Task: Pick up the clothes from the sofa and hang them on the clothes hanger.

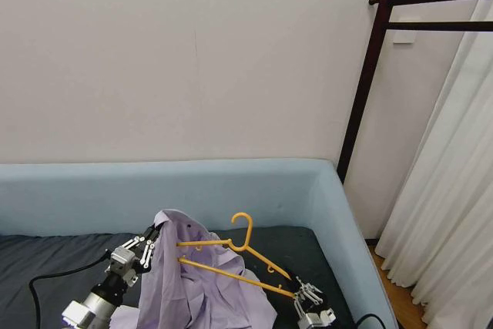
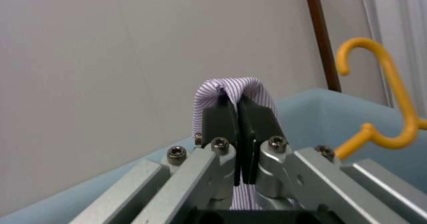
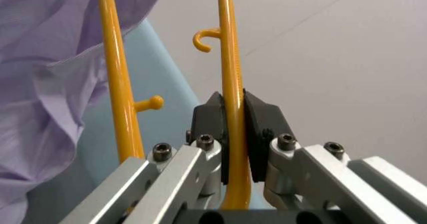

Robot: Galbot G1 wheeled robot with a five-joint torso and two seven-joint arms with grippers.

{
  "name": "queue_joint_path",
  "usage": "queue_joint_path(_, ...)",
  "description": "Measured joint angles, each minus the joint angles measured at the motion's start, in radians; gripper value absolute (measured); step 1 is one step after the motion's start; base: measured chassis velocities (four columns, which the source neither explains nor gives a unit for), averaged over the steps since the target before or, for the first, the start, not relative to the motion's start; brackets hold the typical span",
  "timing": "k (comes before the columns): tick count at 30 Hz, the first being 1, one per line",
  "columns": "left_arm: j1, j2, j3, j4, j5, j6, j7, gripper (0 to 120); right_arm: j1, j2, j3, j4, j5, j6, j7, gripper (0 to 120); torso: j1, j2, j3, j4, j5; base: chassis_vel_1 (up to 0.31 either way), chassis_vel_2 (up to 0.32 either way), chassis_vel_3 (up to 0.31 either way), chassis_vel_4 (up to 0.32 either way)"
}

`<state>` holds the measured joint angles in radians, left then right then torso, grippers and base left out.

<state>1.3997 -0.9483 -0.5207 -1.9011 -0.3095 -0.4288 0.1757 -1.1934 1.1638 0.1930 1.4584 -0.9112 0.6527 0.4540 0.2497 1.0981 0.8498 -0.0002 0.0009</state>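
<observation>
Both wrist views show tight clamps: the left gripper on a fold of the shirt, the right gripper on the hanger. The head view adds the sofa beneath, shirt at 7 o'clock, hanger at 6, rack at 2.

Low over the sofa seat, left hand pinched on the top fold of the shirt; rest of the shirt draped below it and to its right. Just right of that hand — the hanger, hook up, one end at the shirt, the other slanting down to the right hand, clamped on a bar there. Beyond the right hand and further right, past the sofa's end — clothes rack, then curtain. Behind all, wall.
</observation>
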Motion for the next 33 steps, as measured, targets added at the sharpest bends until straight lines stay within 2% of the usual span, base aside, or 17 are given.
queue_joint_path(17, 0.006, -0.034, 0.085, 0.000, 0.050, -0.050, 0.085, 0, 0.043, 0.058, -0.043, 0.003, -0.004, -0.015, 0.029, 7, 0.000, 0.000, 0.000, -0.0002, 0.0000, 0.000, 0.000, 0.000, 0.000)
queue_joint_path(20, 0.008, -0.041, 0.103, -0.005, 0.021, -0.080, 0.181, 0, 0.052, 0.063, -0.056, -0.008, 0.017, -0.038, 0.020, 7, 0.000, 0.000, 0.000, -0.0002, 0.0001, 0.000, 0.000, 0.000, 0.000)
queue_joint_path(24, 0.016, -0.050, 0.111, 0.001, 0.020, -0.112, 0.257, 0, 0.061, 0.065, -0.073, -0.019, 0.056, -0.062, 0.014, 7, 0.000, 0.000, 0.000, -0.0002, 0.0001, 0.000, 0.000, 0.000, 0.000)
queue_joint_path(33, 0.048, -0.058, 0.094, 0.038, 0.049, -0.152, 0.310, 0, 0.077, 0.056, -0.070, 0.002, 0.123, -0.091, 0.006, 7, 0.000, 0.000, 0.000, -0.0001, 0.0001, 0.000, 0.000, 0.000, 0.000)
